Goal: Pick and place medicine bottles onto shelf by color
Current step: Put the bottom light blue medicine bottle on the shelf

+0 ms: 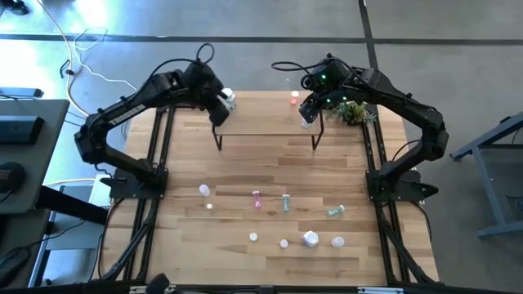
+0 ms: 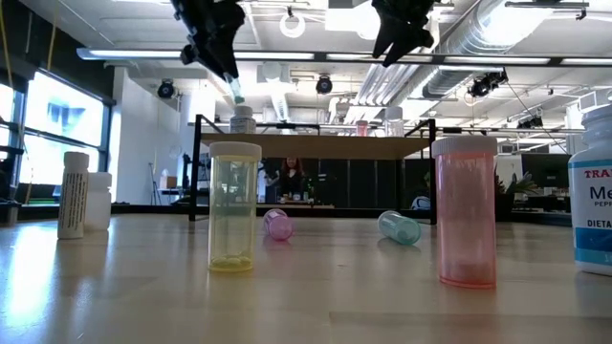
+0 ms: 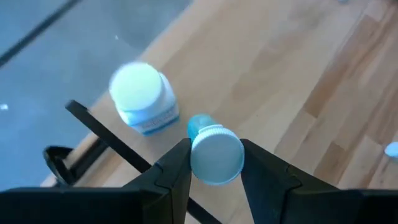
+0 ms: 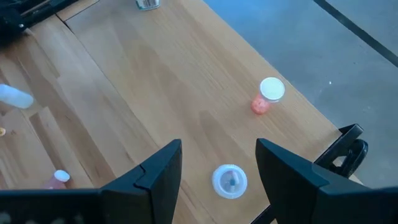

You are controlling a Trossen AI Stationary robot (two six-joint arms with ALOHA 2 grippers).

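Nearest us: translucent pink plastic vial [image 2: 234,206] upright on worktop [image 2: 306,296] | left gripper [image 3: 214,163] pinches white-capped teal plastic bottle [image 3: 213,151] above light-wood shelf [image 1: 265,114] | right gripper [image 4: 217,163] spread, empty.

The shelf [image 1: 265,114] is light wood. The left gripper [image 3: 214,168] is dark, its bottle [image 3: 211,149] pale blue with a white cap. Near the counter's [image 1: 270,175] front edge stand yellow [image 2: 233,205] and pink [image 2: 467,212] vials.

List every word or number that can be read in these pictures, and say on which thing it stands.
"TRA", "Me", "PEPP", "DIETA": cut-off label of the white bottle at the low view's right edge.
Label of the white jar on the shelf: too blurred.
Tall white bottle: print too small.
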